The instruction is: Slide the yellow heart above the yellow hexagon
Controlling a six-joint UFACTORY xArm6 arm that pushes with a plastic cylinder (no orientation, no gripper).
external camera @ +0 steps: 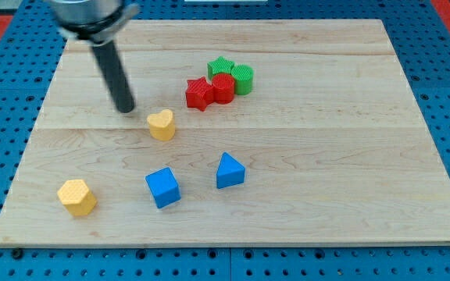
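The yellow heart [162, 124] lies left of the board's middle. The yellow hexagon [77, 197] lies near the board's bottom left corner, well below and to the left of the heart. My tip [126, 108] rests on the board just up and to the left of the heart, a small gap apart from it. The dark rod rises from the tip toward the view's top left.
A blue cube [162, 187] and a blue triangular block [229, 171] lie below the heart. A cluster of a red star [198, 94], a red block [223, 87], a green star [220, 66] and a green block [243, 79] sits at the upper middle. The wooden board [350, 140] is ringed by blue pegboard.
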